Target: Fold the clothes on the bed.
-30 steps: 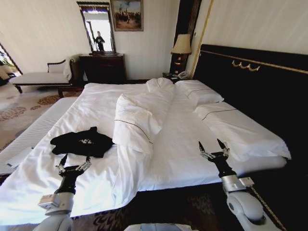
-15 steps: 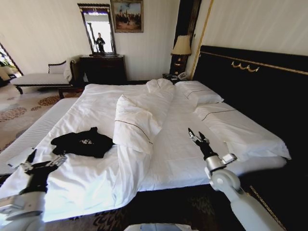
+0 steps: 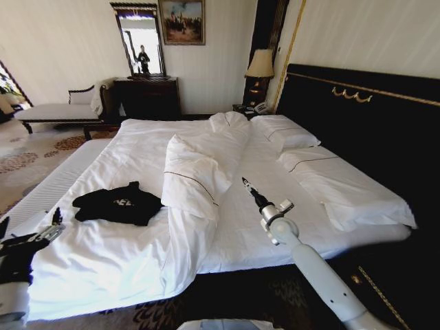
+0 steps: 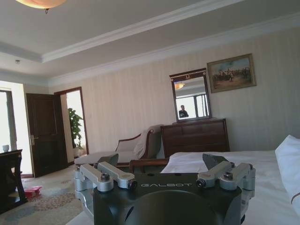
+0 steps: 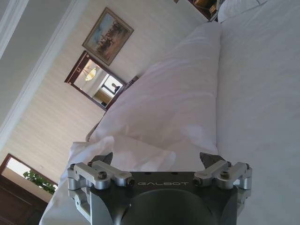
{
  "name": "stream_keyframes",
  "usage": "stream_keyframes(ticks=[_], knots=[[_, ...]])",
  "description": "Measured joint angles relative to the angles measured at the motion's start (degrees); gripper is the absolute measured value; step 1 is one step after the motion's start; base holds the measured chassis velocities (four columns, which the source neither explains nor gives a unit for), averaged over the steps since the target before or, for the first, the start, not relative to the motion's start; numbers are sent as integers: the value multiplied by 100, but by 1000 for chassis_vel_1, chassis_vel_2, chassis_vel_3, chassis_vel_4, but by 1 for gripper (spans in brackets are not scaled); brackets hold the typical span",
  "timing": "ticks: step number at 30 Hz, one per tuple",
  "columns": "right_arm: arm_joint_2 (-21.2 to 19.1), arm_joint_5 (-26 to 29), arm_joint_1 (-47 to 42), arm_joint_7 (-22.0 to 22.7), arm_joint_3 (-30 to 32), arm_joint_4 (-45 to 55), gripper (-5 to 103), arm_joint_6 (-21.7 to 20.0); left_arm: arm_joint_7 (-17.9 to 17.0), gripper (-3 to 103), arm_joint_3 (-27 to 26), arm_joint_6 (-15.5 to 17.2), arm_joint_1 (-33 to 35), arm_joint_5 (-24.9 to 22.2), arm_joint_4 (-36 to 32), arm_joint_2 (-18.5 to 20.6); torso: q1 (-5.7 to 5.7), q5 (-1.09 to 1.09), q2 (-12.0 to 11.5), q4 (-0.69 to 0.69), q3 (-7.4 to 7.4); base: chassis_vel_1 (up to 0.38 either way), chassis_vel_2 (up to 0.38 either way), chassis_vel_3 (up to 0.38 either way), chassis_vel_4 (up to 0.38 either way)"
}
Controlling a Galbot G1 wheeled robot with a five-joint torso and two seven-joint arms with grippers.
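Both jaws spread and empty, right gripper [image 3: 246,183] over bare sheet, risking bedding instead of T-shirt [image 3: 117,203].

A framed painting [image 3: 181,21] hangs beside a mirror [image 3: 139,40] above a dark dresser [image 3: 146,97], with a lit lamp [image 3: 259,67] and a chaise [image 3: 60,110] nearby.

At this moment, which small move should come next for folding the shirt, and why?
Probably bring the left tool in toward the black T-shirt. The shirt lies bunched on the bed, untouched. The left tool hangs open at the bed's edge, off to the shirt's side; the right tool is open over bare sheet beyond the duvet, farther from the shirt.
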Motion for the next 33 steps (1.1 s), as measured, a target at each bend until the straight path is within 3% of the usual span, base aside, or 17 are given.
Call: stream_keyframes(ticks=[11, 33], knots=[[647, 40, 976, -127, -656, -895, 100, -111, -1, 100, -43, -37, 49, 101, 10, -170, 0, 0, 0, 1, 0, 0, 0, 0, 0], [1257, -156, 1571, -145, -1159, -1736, 101, -217, -6, 100, -88, -51, 42, 57, 130, -93, -1, 0, 1, 0, -1, 0, 0, 0, 0]])
